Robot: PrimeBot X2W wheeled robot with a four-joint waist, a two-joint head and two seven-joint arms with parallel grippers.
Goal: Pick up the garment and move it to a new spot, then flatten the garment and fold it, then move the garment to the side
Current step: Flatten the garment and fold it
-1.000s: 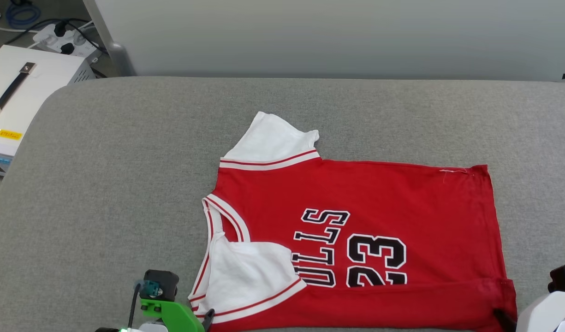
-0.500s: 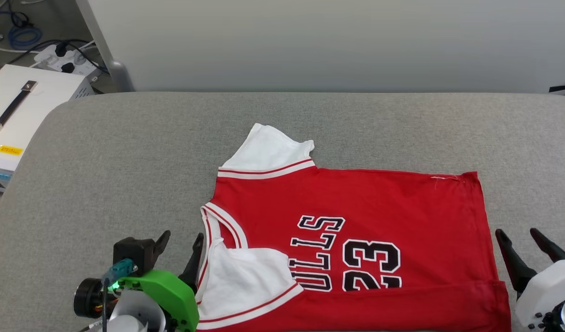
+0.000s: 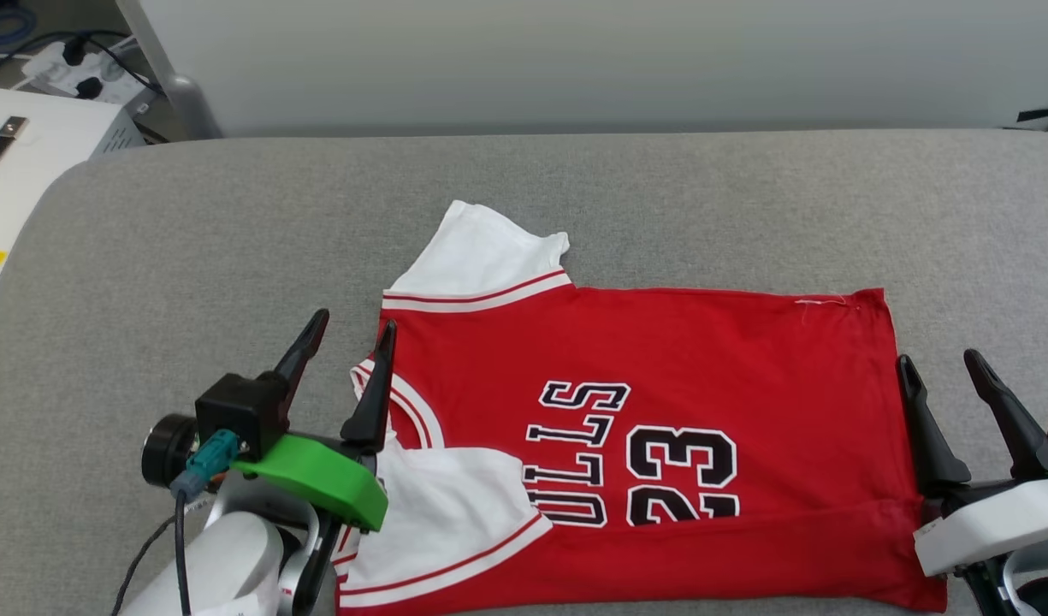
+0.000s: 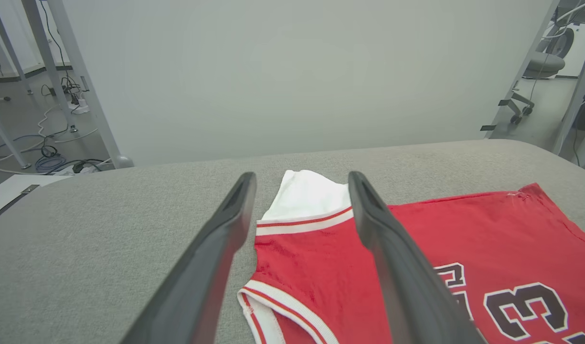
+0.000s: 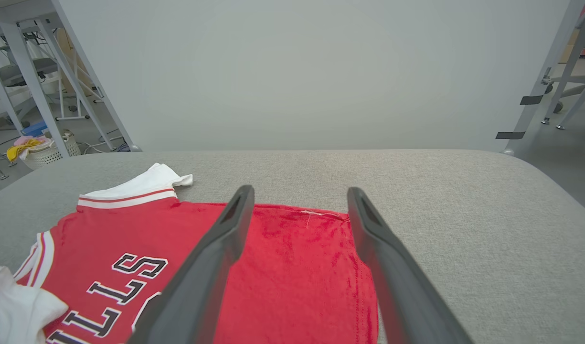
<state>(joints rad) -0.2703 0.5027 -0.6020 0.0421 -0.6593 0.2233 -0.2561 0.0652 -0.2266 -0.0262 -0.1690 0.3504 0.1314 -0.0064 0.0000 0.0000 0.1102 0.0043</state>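
Garment (image 3: 660, 368), part-folded: left gripper (image 3: 355, 321) at collar (image 3: 408, 409), right gripper (image 3: 938, 357) at hem (image 3: 890, 402), both spread, empty, likely for next fold.

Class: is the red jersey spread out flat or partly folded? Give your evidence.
Partly folded: the jersey has its near sleeve turned over the lettering, hiding part of it.

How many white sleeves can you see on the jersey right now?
2. One sleeve sticks out flat past the garment's far edge; the other sleeve is folded onto the red front at the near edge, covering the start of the lettering.
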